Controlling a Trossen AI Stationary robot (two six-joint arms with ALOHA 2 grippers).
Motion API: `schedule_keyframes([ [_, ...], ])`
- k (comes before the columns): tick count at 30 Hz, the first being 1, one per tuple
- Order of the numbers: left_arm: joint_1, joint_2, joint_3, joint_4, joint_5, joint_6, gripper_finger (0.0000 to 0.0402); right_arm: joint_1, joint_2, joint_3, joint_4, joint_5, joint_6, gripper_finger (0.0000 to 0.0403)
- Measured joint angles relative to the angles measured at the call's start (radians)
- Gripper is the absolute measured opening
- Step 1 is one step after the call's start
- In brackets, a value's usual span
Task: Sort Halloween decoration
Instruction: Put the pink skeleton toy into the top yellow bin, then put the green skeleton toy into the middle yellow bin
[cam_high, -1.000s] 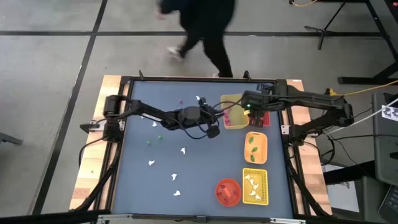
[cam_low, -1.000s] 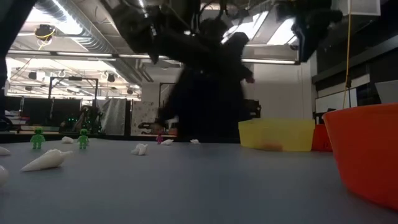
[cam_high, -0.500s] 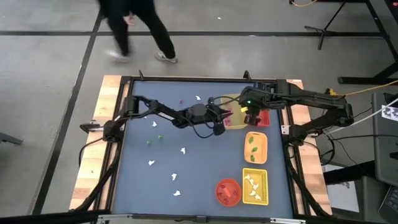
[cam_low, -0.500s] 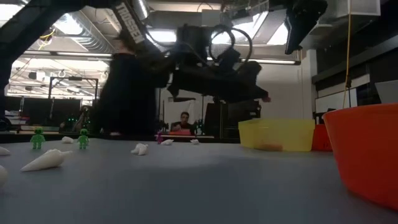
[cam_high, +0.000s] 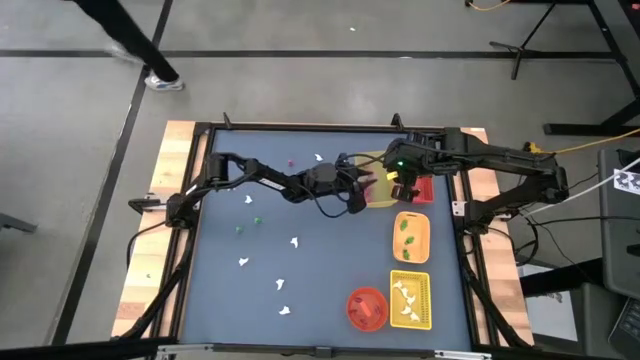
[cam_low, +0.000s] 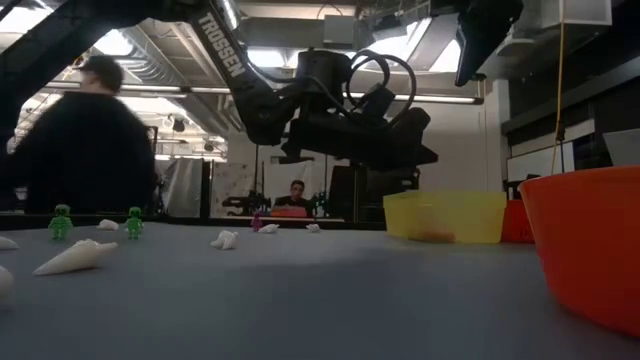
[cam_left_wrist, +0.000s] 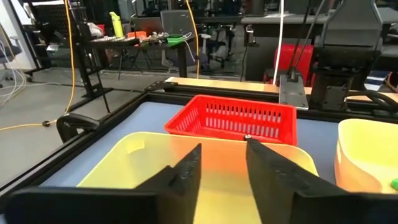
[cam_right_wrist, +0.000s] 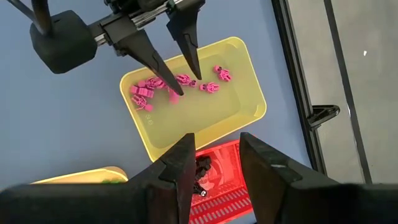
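Inside yellow tray (cam_right_wrist: 249, 93) — pink figures (cam_right_wrist: 149, 93) (clustered).

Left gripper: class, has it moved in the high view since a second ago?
Yes. The left gripper has moved up the picture and rightward, from beside the yellow tray to over its edge.

Room: grey concrete floor (cam_high: 80, 150) crossed by dark lines. Ceiling: exposed ducts, bright strip lights (cam_low: 115, 45). Furniture: desk (cam_left_wrist: 134, 43) with clutter, dark stands behind. Persons: one in dark clothing (cam_low: 85, 150) nearby; one seated (cam_low: 296, 197) far back.
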Motion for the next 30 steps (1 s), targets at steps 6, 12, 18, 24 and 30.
schedule_keyframes([
  [6,0.0,0.0,0.0,-0.017,0.0,-0.001,0.0162,0.0,0.0,0.0,0.0,0.0,0.0,0.0124],
  [12,0.0,0.0,-0.001,-0.034,0.0,-0.001,0.0176,0.0,0.0,0.0,0.0,0.0,0.0,0.0124],
  [18,0.0,0.0,-0.001,-0.033,-0.033,0.002,0.0175,0.0,0.0,0.0,0.0,0.0,0.0,0.0124],
  [24,-0.005,0.0,-0.001,-0.034,-0.052,0.002,0.0174,0.0,0.0,0.0,0.0,0.0,0.0,0.0124],
  [30,-0.027,-0.057,-0.002,-0.146,-0.052,0.003,0.0174,0.0,0.0,0.0,-0.001,0.0,0.0,0.0124],
])
